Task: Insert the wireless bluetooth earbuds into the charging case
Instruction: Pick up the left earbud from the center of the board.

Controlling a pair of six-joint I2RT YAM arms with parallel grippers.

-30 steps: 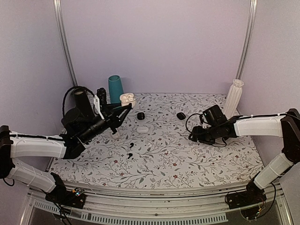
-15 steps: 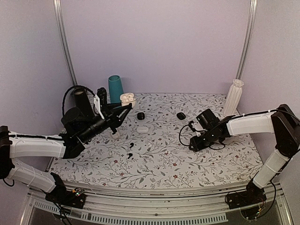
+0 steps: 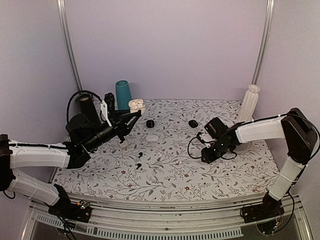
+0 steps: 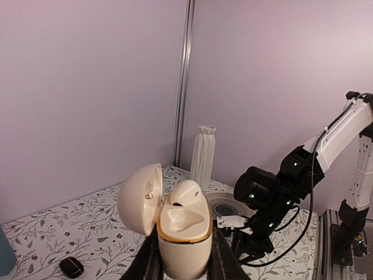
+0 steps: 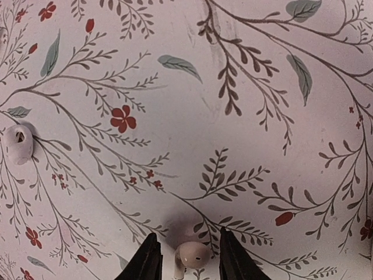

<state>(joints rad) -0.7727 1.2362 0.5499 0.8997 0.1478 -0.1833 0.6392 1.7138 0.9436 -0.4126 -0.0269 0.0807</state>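
Kid: Where was the charging case (image 4: 185, 239)?

Helper: Up in the air, over the back left of the table (image 5: 245, 105). The left gripper (image 4: 185, 252) had its jaws shut tight on the bottom half of it.

Kid: Why hold it up like that?

Helper: I think so it stood straight, with the lid (image 4: 140, 198) tipped back and the holes facing up. Then a bud could drop right in. One seated earbud (image 4: 186, 195) was in there already, and the spot beside it looked free.

Kid: And the other arm?

Helper: The right gripper (image 5: 190, 263) was low over the table, well apart from the case. A loose earbud (image 5: 193, 252) lay flat between its two fingers. The jaws were open a little, with a thin gap on each side, so nothing was held yet.

Kid: Why stand like that?

Helper: So a small squeeze would catch it. It looked tiny and smooth, so it could slip or roll.

Kid: Any more buds?

Helper: One more white earbud (image 5: 17, 143) lay off to the side, near but not touching.
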